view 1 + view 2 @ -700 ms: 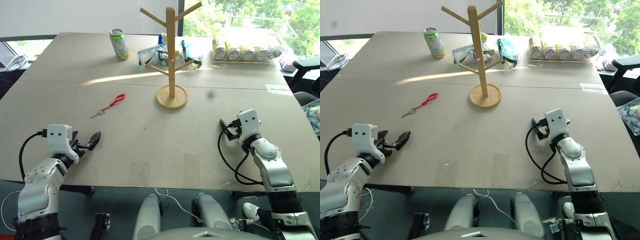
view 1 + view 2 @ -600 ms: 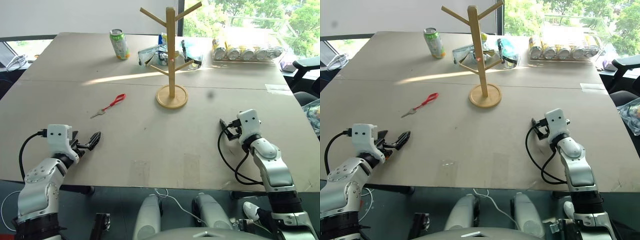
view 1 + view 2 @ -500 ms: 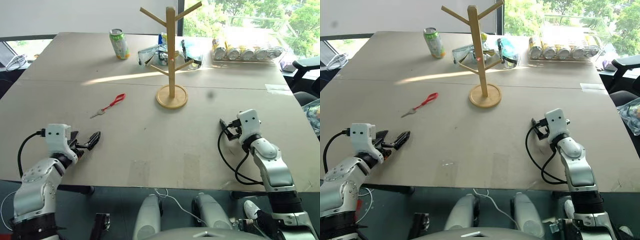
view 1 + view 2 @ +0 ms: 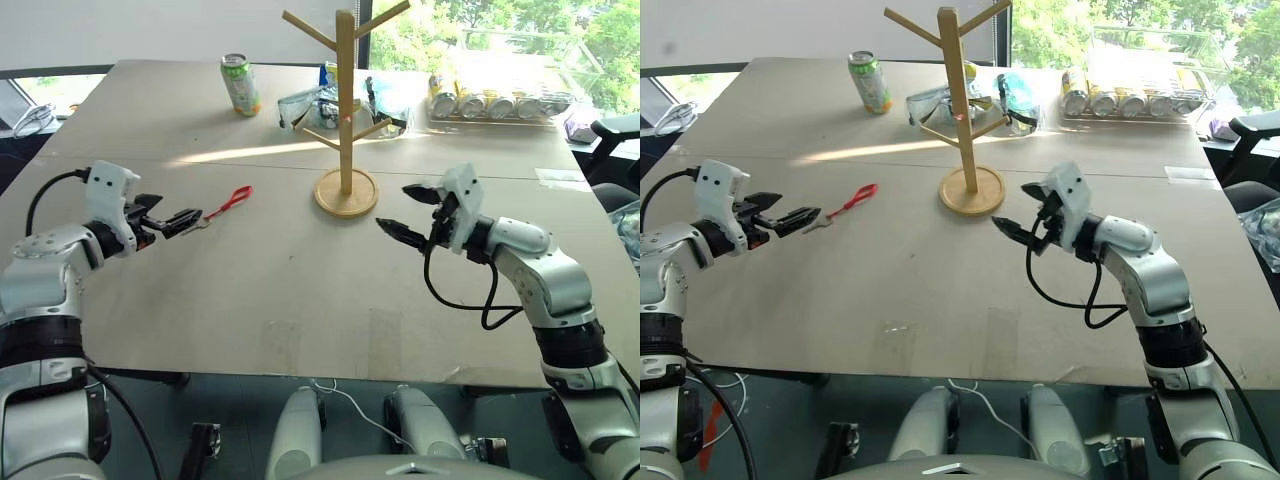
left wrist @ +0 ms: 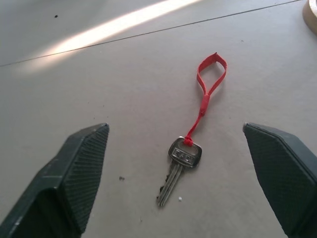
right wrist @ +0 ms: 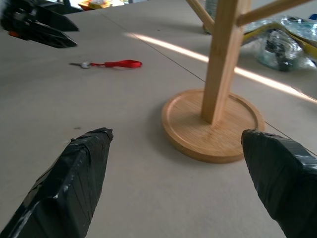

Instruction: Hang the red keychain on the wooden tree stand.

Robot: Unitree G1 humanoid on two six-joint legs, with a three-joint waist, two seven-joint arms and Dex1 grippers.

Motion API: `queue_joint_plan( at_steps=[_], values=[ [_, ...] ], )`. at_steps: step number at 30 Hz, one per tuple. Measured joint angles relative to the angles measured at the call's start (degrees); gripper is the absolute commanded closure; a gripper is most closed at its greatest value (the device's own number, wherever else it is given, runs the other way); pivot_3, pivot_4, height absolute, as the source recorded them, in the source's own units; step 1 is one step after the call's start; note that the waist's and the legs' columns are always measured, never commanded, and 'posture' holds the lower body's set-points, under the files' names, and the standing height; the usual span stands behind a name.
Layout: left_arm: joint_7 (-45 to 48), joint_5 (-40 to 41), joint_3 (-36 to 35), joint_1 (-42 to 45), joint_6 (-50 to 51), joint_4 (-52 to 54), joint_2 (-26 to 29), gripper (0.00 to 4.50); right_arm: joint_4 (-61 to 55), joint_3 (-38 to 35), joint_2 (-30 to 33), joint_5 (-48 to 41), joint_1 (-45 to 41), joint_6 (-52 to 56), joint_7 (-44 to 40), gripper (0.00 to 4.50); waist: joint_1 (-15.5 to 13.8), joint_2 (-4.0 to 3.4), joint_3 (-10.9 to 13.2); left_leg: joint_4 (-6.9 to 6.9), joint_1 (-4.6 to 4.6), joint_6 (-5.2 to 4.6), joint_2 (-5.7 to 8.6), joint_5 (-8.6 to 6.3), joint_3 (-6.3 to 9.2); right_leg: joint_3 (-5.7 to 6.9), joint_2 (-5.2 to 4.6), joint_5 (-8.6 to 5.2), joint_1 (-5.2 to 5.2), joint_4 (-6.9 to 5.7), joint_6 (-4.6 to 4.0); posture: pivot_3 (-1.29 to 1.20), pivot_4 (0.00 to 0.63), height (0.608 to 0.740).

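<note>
Head stereo pair: high, looking forward and down across the table; both eyes share the whole tabletop, slightly offset sideways.

Left wrist view: close, angled down at the red keychain lying flat.

Right wrist view: low, near level, close to the wooden tree stand; the keychain lies farther off, shared with the left wrist view.

A broad grey-brown table fills the room's middle, with a seam across it and a bright streak of sunlight along the far half. Beyond its far edge, a window shows green trees beside a pale wall.
</note>
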State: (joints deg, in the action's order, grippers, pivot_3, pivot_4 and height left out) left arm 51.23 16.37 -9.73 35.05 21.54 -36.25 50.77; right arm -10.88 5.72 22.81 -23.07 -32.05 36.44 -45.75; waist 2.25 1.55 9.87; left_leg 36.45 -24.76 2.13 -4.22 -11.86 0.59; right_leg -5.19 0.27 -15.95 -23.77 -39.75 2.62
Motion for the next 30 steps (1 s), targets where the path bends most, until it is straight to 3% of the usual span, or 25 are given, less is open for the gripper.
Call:
queue_joint_plan(
  at_steps=[9, 20, 23, 30],
  values=[
    [7.29, -10.68, 8.33, 18.23, -13.21, -27.07, -4.05, 0.00, -7.93, 2.63, 2.24, -7.15, -0.55, 8.71, -3.23, 0.03, 0.04, 0.04, 0.01, 0.09, -0.04, 0.00, 0.00, 0.00, 0.07, 0.07, 0.00, 0.00, 0.01, -0.09, 0.02, 0.00, 0.150, 0.732],
    [5.01, -16.69, 9.71, 23.19, -19.57, -37.17, -7.53, 0.00, -11.35, 2.17, 3.52, -9.32, -0.37, 11.37, -0.08, 0.03, -0.15, 0.04, 0.01, 0.11, -0.03, 0.00, 0.01, 0.00, 0.11, 0.11, -0.01, 0.00, 0.04, -0.12, 0.03, 0.00, 0.150, 0.732],
    [4.49, -16.90, 8.84, 23.63, -19.76, -38.11, -8.41, 0.66, -11.79, 1.97, 3.75, -9.66, -0.31, 12.09, 1.23, 0.00, -0.40, 0.04, 0.01, 0.15, -0.02, 0.00, 0.01, 0.00, 0.15, 0.15, -0.02, 0.00, 0.08, -0.13, 0.03, 0.00, 0.150, 0.732],
    [1.83, -17.09, 7.15, 25.07, -19.24, -39.20, -10.85, 3.99, -12.99, 0.76, 3.94, -11.00, -0.25, 12.91, 2.93, 0.00, -0.52, 0.04, 0.01, 0.19, -0.06, 0.00, 0.02, 0.00, 0.21, 0.20, -0.02, 0.01, 0.09, -0.12, 0.03, 0.00, 0.150, 0.732]
  ],
)
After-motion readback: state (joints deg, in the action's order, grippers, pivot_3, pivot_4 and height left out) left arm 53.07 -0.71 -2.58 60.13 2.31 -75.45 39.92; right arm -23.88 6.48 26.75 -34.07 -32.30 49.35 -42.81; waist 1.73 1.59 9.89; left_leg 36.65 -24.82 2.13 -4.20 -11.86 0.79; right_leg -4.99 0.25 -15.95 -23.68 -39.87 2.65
